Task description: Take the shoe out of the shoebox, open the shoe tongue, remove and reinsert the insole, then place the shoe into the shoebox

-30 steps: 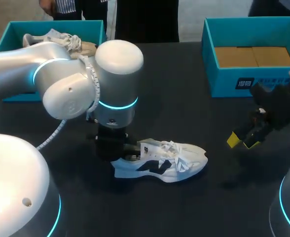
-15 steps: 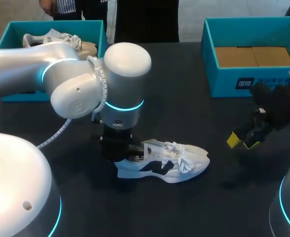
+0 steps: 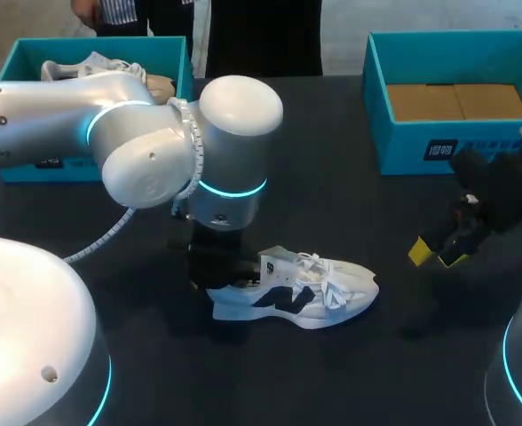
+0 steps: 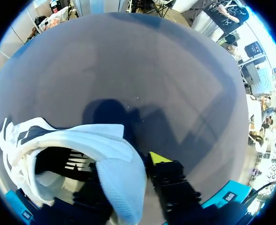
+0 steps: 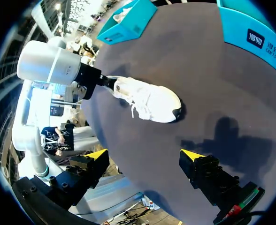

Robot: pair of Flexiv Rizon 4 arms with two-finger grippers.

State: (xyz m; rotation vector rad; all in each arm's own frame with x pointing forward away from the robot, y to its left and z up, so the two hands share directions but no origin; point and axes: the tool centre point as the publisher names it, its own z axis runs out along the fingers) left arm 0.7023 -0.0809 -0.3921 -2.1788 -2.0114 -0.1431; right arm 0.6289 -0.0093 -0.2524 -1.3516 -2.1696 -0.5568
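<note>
Grip belongs, we judge, at the padded heel of the light, floppy white mesh sneaker (image 3: pixel 296 297), where our left gripper (image 4: pixel 126 173) is letting go of it, sole down on the dark matte table (image 3: pixel 332 204), well apart from the teal cardboard shoebox (image 3: pixel 447 151), nearer which our right gripper (image 5: pixel 145 157) hovers spread.

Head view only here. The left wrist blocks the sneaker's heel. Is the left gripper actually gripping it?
Observer: No. The left wrist view shows the left gripper letting go of the sneaker at the heel collar, one finger inside the opening and the yellow-tipped finger outside.
Operator: Right gripper holding anything?
Observer: No. The right wrist view shows the right gripper open, with only bare table between its fingers and the sneaker well ahead of it.
</note>
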